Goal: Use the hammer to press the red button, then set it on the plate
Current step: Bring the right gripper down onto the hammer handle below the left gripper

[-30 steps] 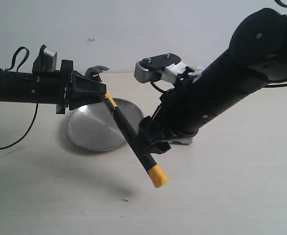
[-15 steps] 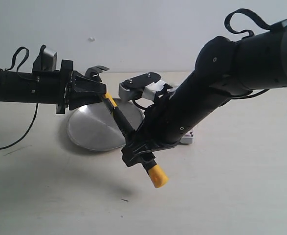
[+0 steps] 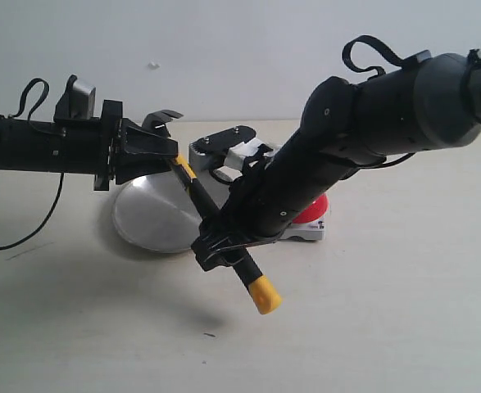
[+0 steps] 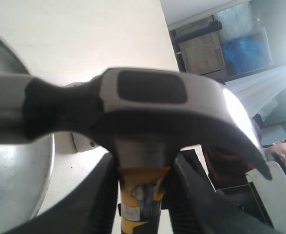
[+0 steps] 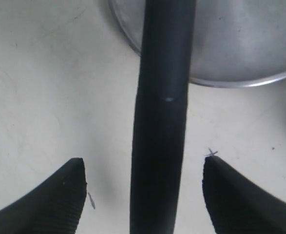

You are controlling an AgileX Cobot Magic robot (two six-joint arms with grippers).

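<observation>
The pale table (image 3: 387, 319) lies under both my arms. My right arm (image 3: 371, 123) is the bulkiest thing here. It slants down from the upper right across the middle, wrist bent low, and ends in front of the plate's right side. My left arm (image 3: 35, 143) stretches out level from the left edge, well above the tabletop.

The plate (image 3: 146, 217) sits flat on the table near the end of my left arm, its right rim hidden behind my right forearm. The hammer (image 3: 201, 199) is held in the air on a slant, with its head up by my left hand and its yellow end lowest, clear of the table. The red button (image 3: 312, 210) sits on the table to the right of the plate, mostly hidden behind my right arm.

My left gripper (image 3: 173, 160) is clamped on the hammer's yellow neck, right beneath the head. My right gripper (image 3: 224, 246) straddles the black handle toward its lower end. Its fingers (image 5: 60, 195) are spread wide, with a clear gap on either side of the handle.
</observation>
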